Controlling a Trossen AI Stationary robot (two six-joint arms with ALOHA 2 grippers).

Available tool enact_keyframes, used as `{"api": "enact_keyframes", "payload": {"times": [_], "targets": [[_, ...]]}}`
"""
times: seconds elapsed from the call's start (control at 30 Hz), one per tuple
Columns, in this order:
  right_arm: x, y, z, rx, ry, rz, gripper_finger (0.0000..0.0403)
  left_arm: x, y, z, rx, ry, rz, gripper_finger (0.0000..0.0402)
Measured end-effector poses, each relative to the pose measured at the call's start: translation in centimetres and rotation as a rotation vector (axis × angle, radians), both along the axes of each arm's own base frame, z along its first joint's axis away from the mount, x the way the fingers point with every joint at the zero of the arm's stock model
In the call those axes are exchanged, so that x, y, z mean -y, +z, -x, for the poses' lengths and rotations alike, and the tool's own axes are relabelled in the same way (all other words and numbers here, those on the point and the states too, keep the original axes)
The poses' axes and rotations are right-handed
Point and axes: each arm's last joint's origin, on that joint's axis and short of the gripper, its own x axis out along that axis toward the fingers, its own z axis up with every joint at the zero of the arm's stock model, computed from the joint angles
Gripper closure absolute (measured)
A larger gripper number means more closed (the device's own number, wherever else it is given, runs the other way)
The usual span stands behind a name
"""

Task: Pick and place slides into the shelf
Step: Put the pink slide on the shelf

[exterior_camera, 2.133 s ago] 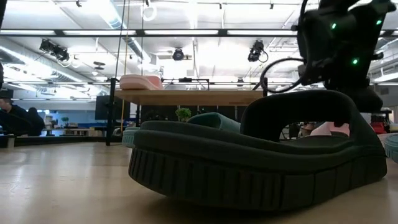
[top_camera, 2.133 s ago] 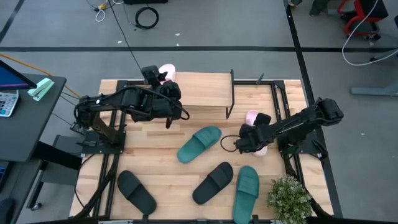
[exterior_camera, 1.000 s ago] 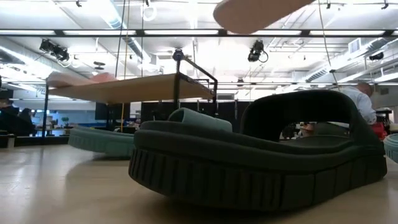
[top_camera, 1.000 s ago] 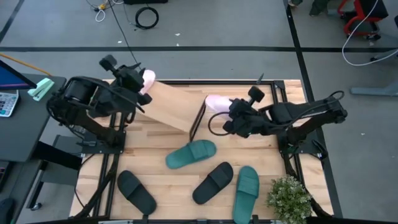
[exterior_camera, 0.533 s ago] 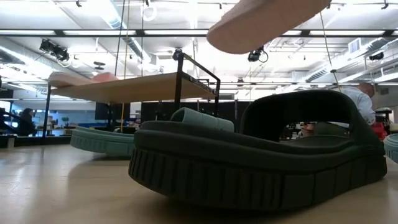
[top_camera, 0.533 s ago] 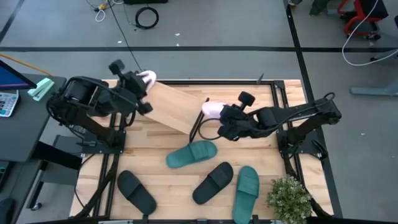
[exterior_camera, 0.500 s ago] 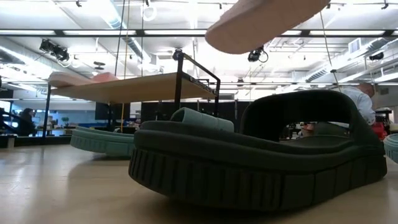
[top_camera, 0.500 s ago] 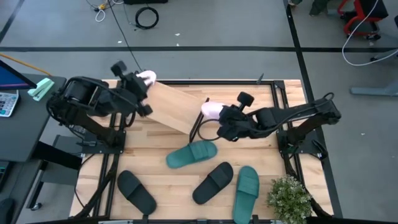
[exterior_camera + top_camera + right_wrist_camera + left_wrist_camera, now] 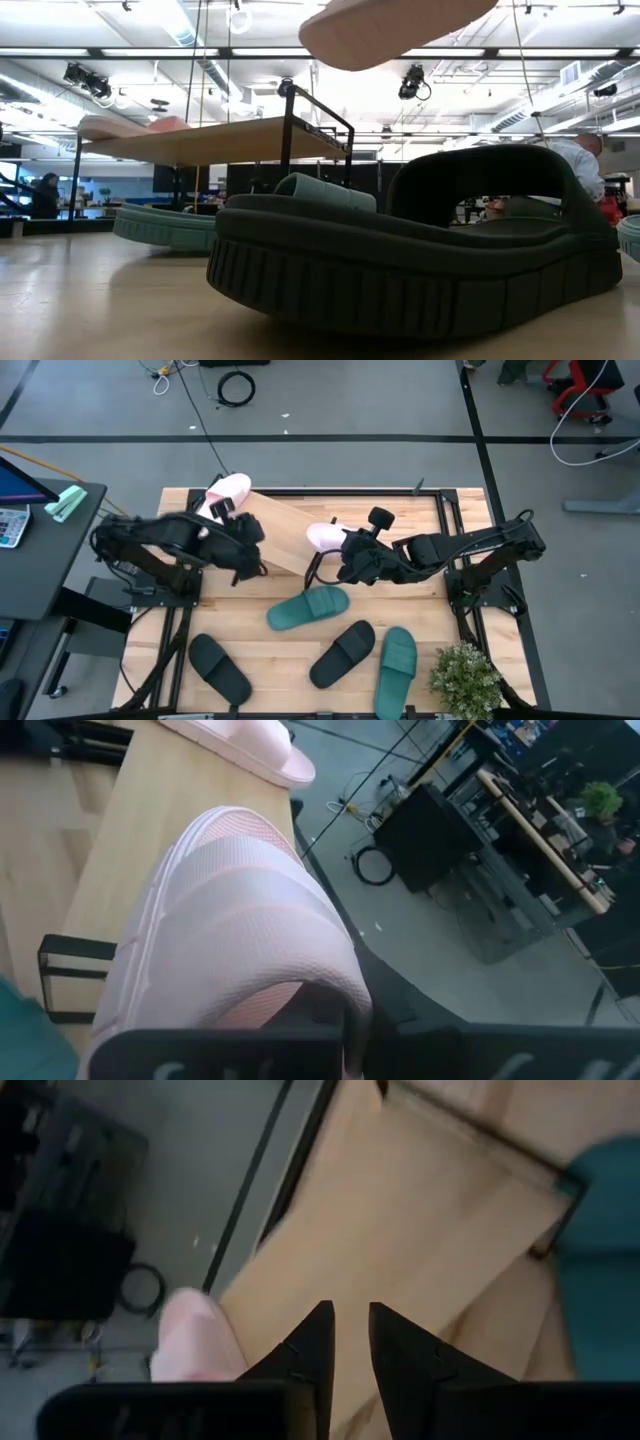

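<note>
The shelf (image 9: 285,535) stands slantwise at the table's far middle, its light plank (image 9: 420,1210) filling the left wrist view. One pale pink slide (image 9: 228,490) lies on the plank's far left end. My left gripper (image 9: 252,552) hovers over the plank's near left edge; its fingers (image 9: 345,1342) stand a narrow gap apart with nothing between them. My right gripper (image 9: 350,555) is shut on the second pink slide (image 9: 322,536), held above the shelf's right end. Two teal slides (image 9: 308,607) (image 9: 397,660) and two black slides (image 9: 342,654) (image 9: 220,668) lie on the tabletop. My right gripper holds the pink slide at its right end, by the wide strap (image 9: 250,950), coming level from the table's right. The strap arches over the fingers and hides the place of contact. The slide is lifted clear, its sole (image 9: 400,30) high above the table.
A potted plant (image 9: 465,678) stands at the near right corner. The nearest black slide (image 9: 410,250) fills the low view. Black frame rails run along the table's left and right edges. Bare wood lies between the shelf and the teal slide.
My right gripper has carried the pink slide toward the table's left, over the shelf's right end. My left gripper has left the shelf's far left end and come toward the near edge, alongside the plank. The shelf has turned slantwise.
</note>
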Motion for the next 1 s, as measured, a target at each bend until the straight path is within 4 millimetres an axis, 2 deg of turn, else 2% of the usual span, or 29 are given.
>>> {"api": "enact_keyframes", "payload": {"times": [0.23,0.43,0.57,0.7,1.0], "targets": [[-0.1,-0.1,0.0,-0.013,0.024,-0.012,0.0395,1.2,-6.4,-1.6,-0.119,-0.037,0.092,0.0353],[0.1,0.0,0.0,-0.015,0.006,0.013,0.0395,1.8,-10.7,-3.1,-0.096,-0.098,0.217,0.0395],[0.1,0.1,0.0,-0.021,-0.012,0.044,0.0395,1.4,-13.3,-3.9,-0.046,-0.091,0.243,0.0391],[0.1,0.1,0.0,-0.022,-0.011,0.046,0.0395,0.9,-14.5,-3.9,-0.050,-0.074,0.249,0.0396],[0.2,0.1,0.1,-0.027,-0.015,0.059,0.0395,0.7,-14.8,-4.3,-0.050,-0.108,0.318,0.0397]]}}
